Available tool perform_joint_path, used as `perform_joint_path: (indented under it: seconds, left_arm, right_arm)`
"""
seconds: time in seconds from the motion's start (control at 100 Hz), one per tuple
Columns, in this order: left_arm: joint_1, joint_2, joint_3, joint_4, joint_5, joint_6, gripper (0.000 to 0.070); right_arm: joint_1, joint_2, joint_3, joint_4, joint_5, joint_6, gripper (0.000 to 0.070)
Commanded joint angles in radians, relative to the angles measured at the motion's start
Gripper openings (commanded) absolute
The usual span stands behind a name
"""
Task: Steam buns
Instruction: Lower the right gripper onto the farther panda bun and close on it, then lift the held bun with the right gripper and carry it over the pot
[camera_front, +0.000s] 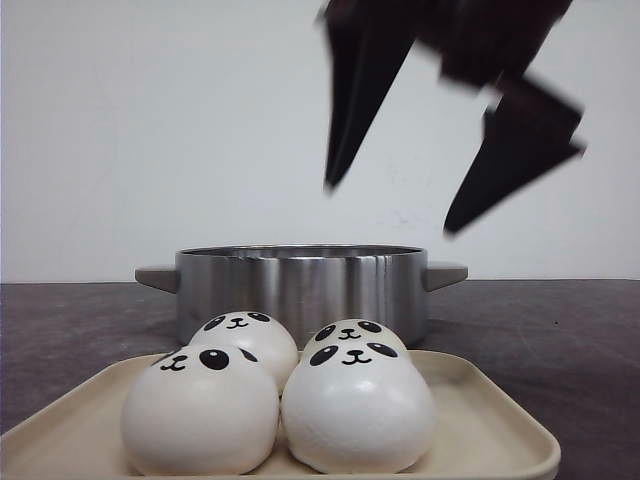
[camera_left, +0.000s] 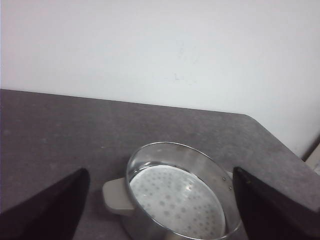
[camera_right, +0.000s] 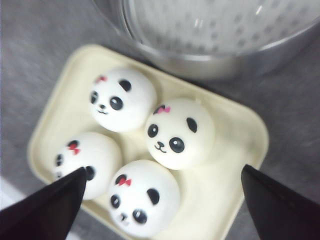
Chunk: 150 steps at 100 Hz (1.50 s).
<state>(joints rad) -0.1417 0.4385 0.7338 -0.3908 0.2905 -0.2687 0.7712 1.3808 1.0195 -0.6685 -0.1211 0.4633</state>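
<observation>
Four buns (camera_right: 150, 150) sit clustered on a cream tray (camera_right: 235, 190), at 6 o'clock from the steel pot (camera_front: 300, 290). The right gripper (camera_right: 160, 200) hovers above them, jaws apart and empty. The left gripper (camera_left: 160, 200), jaws apart, hangs over the pot. Only the right wrist view reveals red bows; both wrist views show the perforated steamer plate (camera_left: 175, 200).

Four buns (camera_front: 280, 400) on tray (camera_front: 490, 420), before the pot (camera_front: 300, 285)

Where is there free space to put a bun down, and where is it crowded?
The steamer pot holds nothing on its perforated floor. The tray has a bare strip between the buns and its edge. The rest of the tray is crowded: four buns packed close together.
</observation>
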Motion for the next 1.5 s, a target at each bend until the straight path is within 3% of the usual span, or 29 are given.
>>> perform_joint_path:
  seconds: [0.0,0.24,0.36,0.52,0.59,0.66,0.8,1.07,1.3,1.49]
  left_arm:
    - [-0.008,0.005,0.010,0.010,-0.002,0.013,0.0556]
    - [-0.044,0.005,0.010,0.010,-0.002,-0.005,0.0556]
    - [-0.061,0.005,0.010,0.010,-0.002,-0.005,0.0556]
    - [-0.082,0.005,0.010,0.010,-0.002,-0.005,0.0556]
    - [-0.086,0.005,0.010,0.009,-0.003,-0.005,0.0556]
    - [-0.090,0.005,0.010,0.010,-0.006,-0.005,0.0556]
    - [-0.093,0.005,0.010,0.010,-0.011,-0.005,0.0556]
    - [-0.093,0.006,0.010,0.010,-0.011,-0.005,0.0556]
    - [-0.093,0.006,0.010,0.019,-0.033,-0.005,0.0556]
    - [-0.093,0.010,0.010,0.018,-0.037,-0.004,0.0556]
  right_arm:
    - [0.007,0.071,0.018,0.018,0.010,0.039,0.0601]
    - [0.006,0.236,0.018,0.099,0.008,0.063,0.0577]
    - [0.006,0.283,0.018,0.126,0.006,0.081,0.0482]
    - [0.006,0.325,0.018,0.146,0.006,0.106,0.0441]
    - [0.004,0.336,0.018,0.145,0.007,0.113,0.0288]
    - [0.004,0.344,0.018,0.143,0.009,0.113,0.0000]
    - [0.010,0.329,0.023,0.151,0.021,0.113,0.0006]
    - [0.038,0.117,0.209,0.042,-0.085,0.049,0.0006]
    - [-0.005,0.112,0.485,-0.010,0.060,-0.080,0.0006]
    - [-0.084,0.223,0.561,0.004,0.085,-0.143,0.0006]
